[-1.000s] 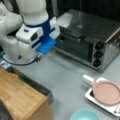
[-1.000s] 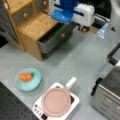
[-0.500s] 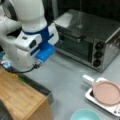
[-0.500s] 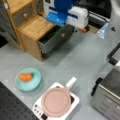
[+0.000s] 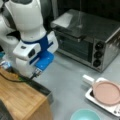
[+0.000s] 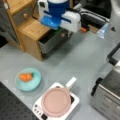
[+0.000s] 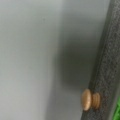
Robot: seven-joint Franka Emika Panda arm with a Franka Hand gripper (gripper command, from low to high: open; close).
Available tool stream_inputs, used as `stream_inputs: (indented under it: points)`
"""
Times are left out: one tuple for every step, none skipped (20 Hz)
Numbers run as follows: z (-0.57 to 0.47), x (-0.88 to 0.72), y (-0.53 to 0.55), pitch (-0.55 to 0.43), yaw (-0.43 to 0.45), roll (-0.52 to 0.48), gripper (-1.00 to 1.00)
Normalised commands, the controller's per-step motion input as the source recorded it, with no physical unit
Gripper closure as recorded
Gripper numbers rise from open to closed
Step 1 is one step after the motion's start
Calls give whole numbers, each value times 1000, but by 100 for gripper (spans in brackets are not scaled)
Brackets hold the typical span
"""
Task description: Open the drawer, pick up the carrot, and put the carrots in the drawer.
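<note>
The drawer (image 6: 50, 43) of the wooden cabinet stands pulled out, its dark interior showing in a front view. Its grey front with a wooden knob (image 7: 90, 99) runs down the right of the wrist view. My gripper (image 6: 60, 29) hangs over the open drawer, and the blue and white hand hides its fingers. No fingers show in the wrist view. The orange carrot (image 6: 25, 77) lies in a teal bowl (image 6: 35, 83) on the table, well away from the gripper. The other front view shows the arm (image 5: 32, 50) above the drawer's edge (image 5: 41, 88).
A steel toaster oven (image 5: 87, 37) stands at the back. A pink pan (image 6: 56, 102) sits on a white stove (image 6: 37, 110). The wooden cabinet top (image 6: 33, 28) lies beside the arm. Something green (image 7: 117, 110) shows inside the drawer.
The arm has shifted toward the left in the other front view, over the open drawer. The drawer and the carrot have stayed where they were.
</note>
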Motion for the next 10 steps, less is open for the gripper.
stream_inputs:
  points:
    - [-30,89,-121,41,87,-156,-100]
    - [-61,69,-113,26,66,-191,-100]
    - [-94,41,-109,29,33,-211,-100]
    - [-110,24,-100,28,20,-208,-100]
    - [-124,4,-93,28,-8,-201,-100]
    - [-125,-6,-82,24,-16,-189,-100]
    - [-127,-22,-74,22,-19,-171,-100]
    - [-132,-35,-69,15,-22,-155,-100]
    - [-134,-47,-66,12,-25,-140,-100]
    - [-129,-53,-63,5,-26,-130,-100]
